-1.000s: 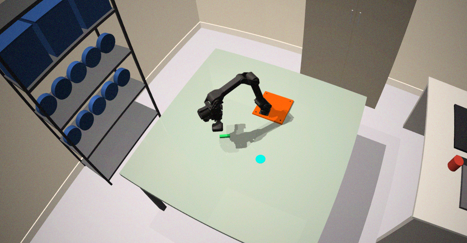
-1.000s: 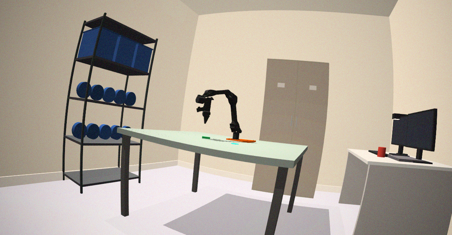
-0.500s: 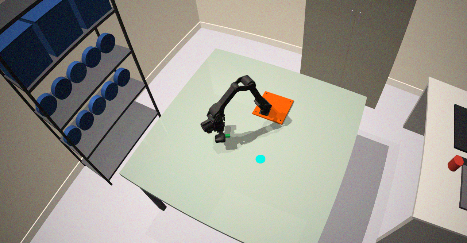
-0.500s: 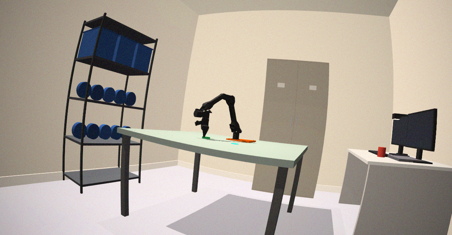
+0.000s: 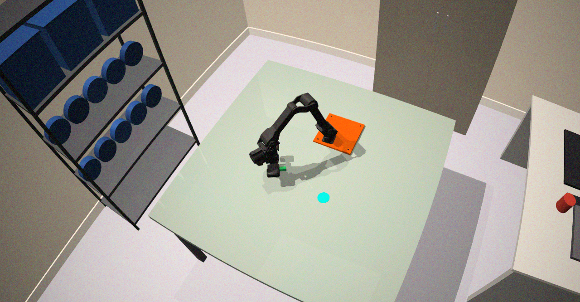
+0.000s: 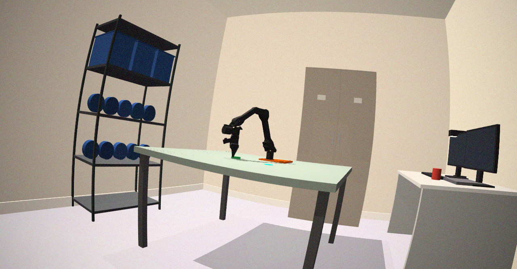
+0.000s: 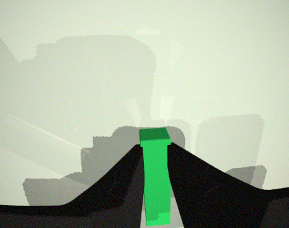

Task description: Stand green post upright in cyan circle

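The green post [image 5: 282, 168] [image 6: 236, 158] [image 7: 156, 187] lies flat on the table, left of the cyan circle in the top view. My gripper [image 5: 273, 172] [image 6: 234, 155] [image 7: 154, 150] points down at table level and is shut on the green post, one finger on each long side in the wrist view. The far end of the post sticks out just past the fingertips there. In the top view the gripper hides part of the post. The flat cyan circle [image 5: 323, 197] [image 6: 268, 164] is on the table top, with nothing on it.
The arm's base stands on an orange plate [image 5: 349, 131] [image 6: 285, 161] on the pale green table [image 5: 348, 251] [image 6: 307, 175]. A shelf rack [image 5: 160, 44] [image 6: 103, 75] with blue bins and round blue items stands left. A desk with a red cup [image 5: 564, 203] [image 6: 436, 173] stands right.
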### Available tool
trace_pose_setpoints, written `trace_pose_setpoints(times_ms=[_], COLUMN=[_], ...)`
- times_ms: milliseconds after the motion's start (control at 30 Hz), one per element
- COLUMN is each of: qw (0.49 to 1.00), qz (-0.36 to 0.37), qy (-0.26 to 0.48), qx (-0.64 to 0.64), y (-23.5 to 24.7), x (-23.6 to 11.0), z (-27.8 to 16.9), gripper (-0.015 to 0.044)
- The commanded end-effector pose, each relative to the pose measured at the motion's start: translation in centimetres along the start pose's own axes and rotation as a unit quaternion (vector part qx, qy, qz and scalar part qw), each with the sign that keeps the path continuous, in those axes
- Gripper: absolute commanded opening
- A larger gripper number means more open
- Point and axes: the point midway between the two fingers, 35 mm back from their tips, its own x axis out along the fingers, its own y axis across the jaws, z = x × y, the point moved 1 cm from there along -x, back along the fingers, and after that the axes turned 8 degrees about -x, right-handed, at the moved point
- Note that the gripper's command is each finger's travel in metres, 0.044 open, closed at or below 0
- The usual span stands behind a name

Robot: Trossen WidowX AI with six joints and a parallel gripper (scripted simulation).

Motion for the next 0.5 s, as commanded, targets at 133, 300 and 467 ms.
trace_pose_setpoints(times_ms=[133,300,467], qw=[1.0,1.0,1.0], qz=[0.001,0.001,0.001], qy=[0.0,0.0,0.0], qx=[0.0,0.0,0.0], y=[0.2,0.2,0.2], x=[-2.1,-3.7,-5.3], z=[0.3,0.5,0.5], gripper=[0.0023,0.0023,0.0023])
